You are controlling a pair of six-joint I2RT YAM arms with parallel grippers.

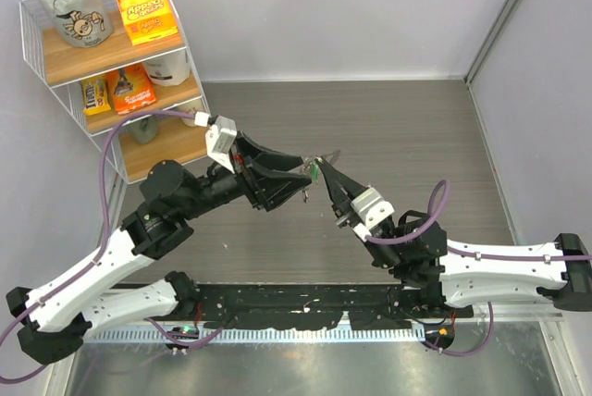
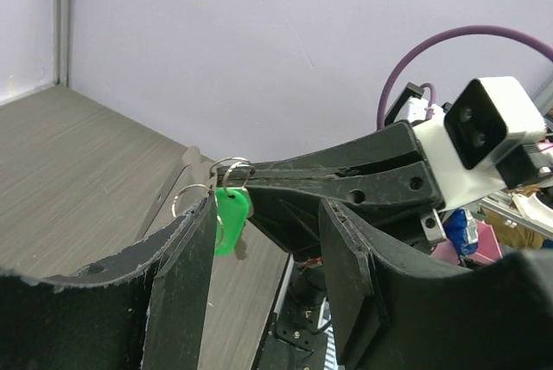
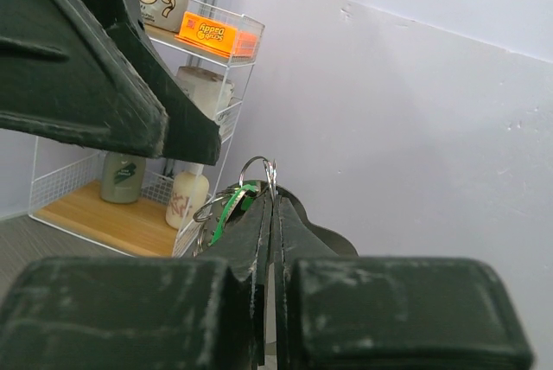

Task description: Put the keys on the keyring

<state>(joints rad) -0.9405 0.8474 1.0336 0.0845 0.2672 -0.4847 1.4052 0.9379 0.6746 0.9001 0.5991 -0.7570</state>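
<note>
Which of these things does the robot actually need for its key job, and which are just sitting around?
In the job: green key; keyring; right jaws, shut on the keyring; left jaws, open beside it.
Lying about: wire shelf; orange box; grey bag; snack packets.

I see a gray wood-grain surface (image 1: 416, 128) beneath the left gripper (image 1: 308, 174); a white wire shelf rack (image 1: 32, 44) stands on it, beyond and left of that gripper.

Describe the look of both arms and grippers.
The left arm and right arm have white shells, black joints and a purple cable looping alongside. The left gripper and right gripper each carry a white camera block and two long, black, tapering fingers with scuffed pale edges.
</note>
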